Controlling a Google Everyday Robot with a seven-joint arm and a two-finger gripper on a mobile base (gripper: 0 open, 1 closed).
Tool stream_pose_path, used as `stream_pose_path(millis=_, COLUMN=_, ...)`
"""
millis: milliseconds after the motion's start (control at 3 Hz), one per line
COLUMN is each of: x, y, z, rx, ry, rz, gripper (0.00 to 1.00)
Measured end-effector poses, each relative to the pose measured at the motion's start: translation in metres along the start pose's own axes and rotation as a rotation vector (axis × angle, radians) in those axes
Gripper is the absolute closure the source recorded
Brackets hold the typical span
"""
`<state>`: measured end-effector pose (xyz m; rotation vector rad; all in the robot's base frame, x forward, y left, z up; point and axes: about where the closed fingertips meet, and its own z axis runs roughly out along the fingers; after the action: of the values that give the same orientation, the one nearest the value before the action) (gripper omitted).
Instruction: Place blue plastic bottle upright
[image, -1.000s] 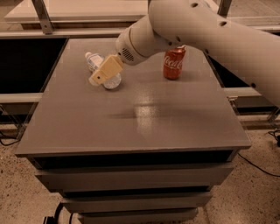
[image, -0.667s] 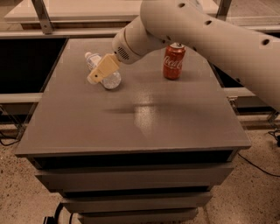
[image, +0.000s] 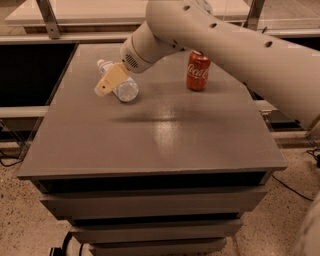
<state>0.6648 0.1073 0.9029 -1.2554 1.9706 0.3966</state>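
Camera view: the blue plastic bottle lies on its side on the table, well left of the red can as the camera sees it, with its white cap at the far end. The hand sits over the bottle's middle (it is open, not clenched on it). I judge a good lift needs a firm mid-body grip, a cap-up pivot clear of the can, and the base set flat before release.
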Motion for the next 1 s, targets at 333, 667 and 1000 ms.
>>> stream_pose_path(millis=333, x=0.000, y=-0.001, z=0.016, rx=-0.014, ry=0.006, rz=0.004, gripper=0.00)
stream_pose_path(millis=667, x=0.000, y=-0.003, z=0.030, rx=-0.016, ry=0.011, rz=0.018, gripper=0.00)
stream_pose_path(millis=1000, x=0.002, y=-0.006, z=0.039, rx=-0.014, ry=0.013, rz=0.038, gripper=0.00)
